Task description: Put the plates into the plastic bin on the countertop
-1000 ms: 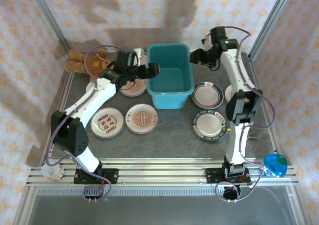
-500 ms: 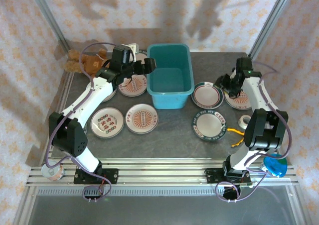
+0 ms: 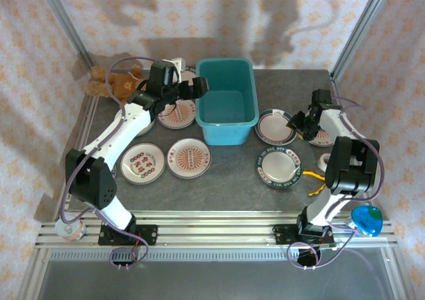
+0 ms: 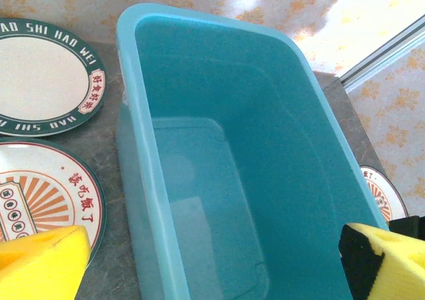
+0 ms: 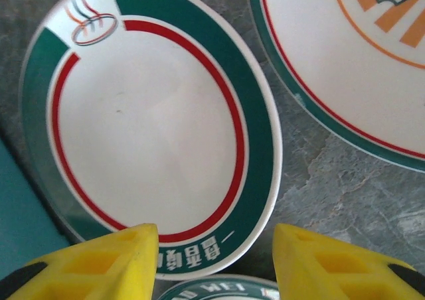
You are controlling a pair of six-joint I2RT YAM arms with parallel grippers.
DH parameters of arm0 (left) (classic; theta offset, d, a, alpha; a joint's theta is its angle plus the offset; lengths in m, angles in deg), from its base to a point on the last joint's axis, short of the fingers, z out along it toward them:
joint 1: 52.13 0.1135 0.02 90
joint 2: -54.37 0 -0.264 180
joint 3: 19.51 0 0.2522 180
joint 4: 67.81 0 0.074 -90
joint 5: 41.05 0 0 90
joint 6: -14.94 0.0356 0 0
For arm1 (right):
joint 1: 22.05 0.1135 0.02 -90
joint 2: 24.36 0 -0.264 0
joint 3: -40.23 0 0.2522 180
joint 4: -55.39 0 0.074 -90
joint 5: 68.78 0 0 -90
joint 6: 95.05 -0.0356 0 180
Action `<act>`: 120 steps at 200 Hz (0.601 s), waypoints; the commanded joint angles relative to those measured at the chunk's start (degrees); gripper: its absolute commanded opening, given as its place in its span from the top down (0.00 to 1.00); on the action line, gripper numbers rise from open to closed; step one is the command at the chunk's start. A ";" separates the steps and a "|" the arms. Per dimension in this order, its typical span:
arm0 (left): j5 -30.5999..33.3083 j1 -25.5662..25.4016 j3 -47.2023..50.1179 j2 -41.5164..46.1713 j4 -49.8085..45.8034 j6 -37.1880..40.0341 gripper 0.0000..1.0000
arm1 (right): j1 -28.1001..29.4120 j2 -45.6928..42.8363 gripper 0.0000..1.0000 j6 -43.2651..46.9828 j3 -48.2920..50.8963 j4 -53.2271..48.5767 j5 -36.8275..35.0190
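Note:
The teal plastic bin [image 3: 226, 101] stands at the back middle of the dark countertop [image 3: 229, 180], and its inside [image 4: 252, 180] holds nothing. My left gripper [image 3: 192, 87] hangs open by the bin's left rim, its yellow fingertips [image 4: 40, 263] wide apart and holding nothing. Several plates lie around the bin: orange-patterned ones [image 3: 178, 114] [image 3: 188, 158] [image 3: 143, 163] on the left and green-rimmed ones [image 3: 275, 126] [image 3: 279, 167] on the right. My right gripper [image 3: 297, 122] is open low over the green-rimmed plate [image 5: 149, 131], whose right edge lies between the fingers [image 5: 99, 260] untouched.
A brown teddy bear [image 3: 113, 82] lies at the back left. An orange-patterned plate [image 3: 319, 133] sits partly under the right arm. A tape roll [image 3: 325, 160] lies at the right, and a blue round object [image 3: 366, 220] rests on the front rail. Aluminium posts frame the back corners.
The right arm swung from behind the bin's right corner forward and down to the green-rimmed plate, its fingers narrowing. The left gripper drew back a little from the bin, then held still.

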 commanded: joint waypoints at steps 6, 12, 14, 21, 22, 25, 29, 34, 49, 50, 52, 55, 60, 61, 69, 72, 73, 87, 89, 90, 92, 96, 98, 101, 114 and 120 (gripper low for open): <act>0.22 0.43 0.62 0.59 1.15 0.86 0.02 | -0.43 2.06 0.52 1.25 0.64 0.85 -2.81; 0.19 0.44 0.63 0.67 1.04 1.01 0.02 | -0.42 2.34 0.52 1.29 0.59 0.93 -3.12; 0.23 0.44 0.55 0.68 1.03 1.01 0.02 | -0.42 2.43 0.52 1.34 0.56 0.96 -3.24; 0.29 0.44 0.53 0.71 0.93 1.10 0.02 | -0.42 2.85 0.52 1.24 0.55 1.26 -3.33; 0.31 0.44 0.53 0.70 0.93 1.14 0.02 | -0.42 2.89 0.52 1.21 0.55 1.29 -3.35; 0.29 0.51 0.53 0.75 0.93 1.18 0.02 | -0.42 3.04 0.53 1.22 0.47 1.42 -3.33; 0.32 0.51 0.53 0.73 0.82 1.21 0.02 | -0.45 3.30 0.53 1.22 0.39 1.62 -3.29; 0.33 0.53 0.44 0.68 0.84 1.26 0.02 | -0.43 3.64 0.53 1.23 0.29 1.65 -3.20; -0.09 0.62 0.35 0.72 1.00 1.43 0.02 | -0.43 4.85 0.54 1.63 -0.10 1.96 -3.11; -0.10 0.62 0.31 0.70 1.01 1.40 0.02 | -0.38 4.94 0.54 1.76 -0.13 1.94 -3.11; -0.11 0.62 0.28 0.69 1.02 1.37 0.02 | -0.42 5.10 0.54 1.92 -0.19 1.87 -3.08; -0.18 0.62 0.27 0.68 1.02 1.42 0.02 | -0.37 5.39 0.54 2.29 -0.37 1.78 -3.15; -0.20 0.69 0.18 0.60 1.02 1.44 0.02 | -0.43 5.83 0.54 2.67 -0.68 1.48 -3.31; -0.20 0.70 0.18 0.60 1.02 1.45 0.02 | -0.38 5.92 0.54 2.71 -0.73 1.44 -3.39; -0.20 0.70 -0.06 0.56 0.87 1.54 0.02 | -0.43 6.58 0.54 3.38 -1.22 0.80 -4.03; -0.13 0.70 -0.20 0.51 0.77 1.62 0.02 | -0.42 6.93 0.54 3.64 -1.40 0.53 -4.19; -0.12 0.70 -0.23 0.46 0.72 1.67 0.02 | -0.42 7.00 0.54 3.73 -1.48 0.39 -4.22; 0.18 0.70 -0.76 0.25 0.08 1.88 0.01 | -0.42 8.07 0.54 4.58 -2.17 -0.58 -4.51; 0.29 0.70 -0.83 0.20 0.02 1.89 0.01 | -0.43 8.23 0.54 4.62 -2.22 -0.58 -4.59; 0.31 0.70 -0.85 0.18 -0.01 1.89 0.01 | -0.43 8.30 0.54 4.66 -2.20 -0.55 -4.59; 0.39 0.70 -0.87 0.16 -0.03 1.89 0.02 | -0.43 8.36 0.55 4.64 -2.18 -0.49 -4.60; 0.50 0.70 -0.94 0.22 -0.05 1.85 0.01 | -0.40 8.51 0.55 4.67 -2.10 -0.21 -4.52; 0.50 0.70 -0.96 0.13 -0.04 1.84 0.02 | -0.42 8.54 0.55 4.64 -2.03 -0.08 -4.52; 0.50 0.69 -0.97 0.07 0.01 1.81 0.02 | -0.39 8.62 0.54 4.57 -1.94 0.13 -4.44; 0.43 0.64 -1.05 -0.13 0.26 1.47 0.01 | -0.38 9.02 0.55 4.11 -1.61 1.25 -4.18; 0.46 0.70 -1.10 -0.31 0.38 1.30 0.02 | -0.37 9.16 0.55 4.00 -1.52 1.68 -4.01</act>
